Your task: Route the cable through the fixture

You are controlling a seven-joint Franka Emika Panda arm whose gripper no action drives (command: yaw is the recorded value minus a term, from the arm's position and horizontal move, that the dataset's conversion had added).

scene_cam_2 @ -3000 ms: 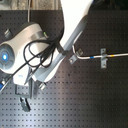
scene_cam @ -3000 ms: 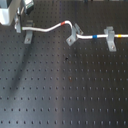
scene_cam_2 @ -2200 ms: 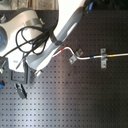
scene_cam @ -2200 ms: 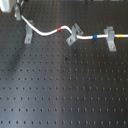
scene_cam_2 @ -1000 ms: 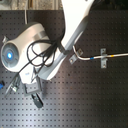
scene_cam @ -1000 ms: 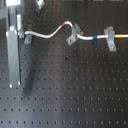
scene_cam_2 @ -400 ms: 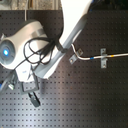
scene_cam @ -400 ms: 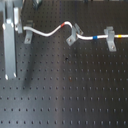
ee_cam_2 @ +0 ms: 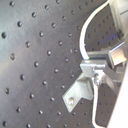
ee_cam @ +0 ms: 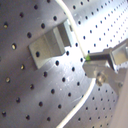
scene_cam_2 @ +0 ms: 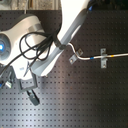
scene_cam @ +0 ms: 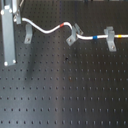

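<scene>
In the first exterior view the white cable point(scene_cam: 47, 30) runs from my gripper point(scene_cam: 16, 19) at the left, past a red band, through a tilted grey clip point(scene_cam: 73, 35), then through a flat-topped clip point(scene_cam: 110, 38). The fixture point(scene_cam: 28, 35), a small upright grey arch, stands just below the cable's left stretch with nothing through it. Both wrist views show the fixture point(ee_cam: 50, 42) point(ee_cam_2: 80, 94) close by. The cable point(ee_cam: 75, 25) point(ee_cam_2: 85, 35) passes through my gripper point(ee_cam: 90, 60) point(ee_cam_2: 89, 65), which looks shut on it. In the second exterior view the arm point(scene_cam_2: 70, 25) hides the fixture.
A black perforated board point(scene_cam: 70, 90) fills the scene. A long grey part of the gripper assembly point(scene_cam: 9, 40) hangs down at the first exterior view's left. The second exterior view shows black hoses point(scene_cam_2: 35, 47) looped around the robot's white body, and both cable-bearing clips point(scene_cam_2: 72, 59) point(scene_cam_2: 103, 58).
Over three seconds the grey gripper assembly has come into the first exterior view's left, and the cable's left stretch has shifted with it. In the last half second it has moved clearly up in that view.
</scene>
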